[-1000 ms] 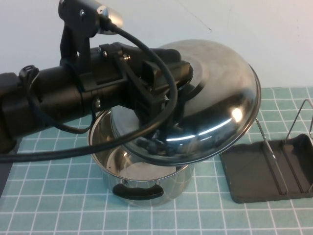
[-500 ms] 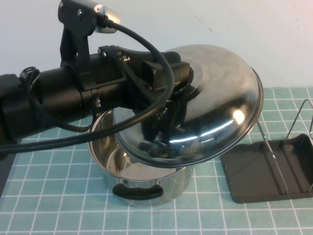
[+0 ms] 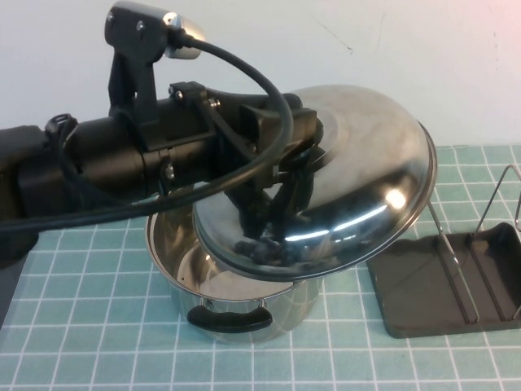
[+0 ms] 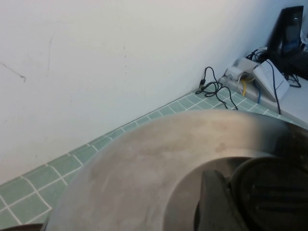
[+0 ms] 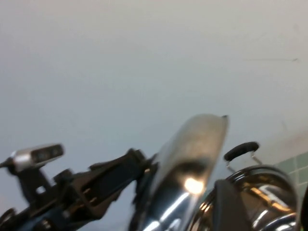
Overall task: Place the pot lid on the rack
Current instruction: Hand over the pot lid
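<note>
Shifted a little toward the rack [image 3: 452,281] over the last second: lid [image 3: 358,187] and left gripper [image 3: 299,155] now sit slightly further right and a touch lower, with the lid's near rim nearer to level. Held in the air, tilted, above the pot [image 3: 236,285], overlapping its right half in the high view and clear of its rim. Fingers [image 3: 281,130] closed on the lid's black knob at the dome's centre, knob mostly hidden behind them. Seen close from the left wrist as a broad brushed-steel dome [image 4: 144,163] with the knob [image 4: 269,192] at the picture's edge. Rack resting on the desk [image 3: 98,342] to the right of the pot, well apart from the lid, wire dividers upright. Right gripper [image 5: 231,207] seen only in its own wrist view, one dark finger edge showing near the pot [image 5: 260,192] and lid [image 5: 187,168]; cannot tell whether its fingers are open or closed.
</note>
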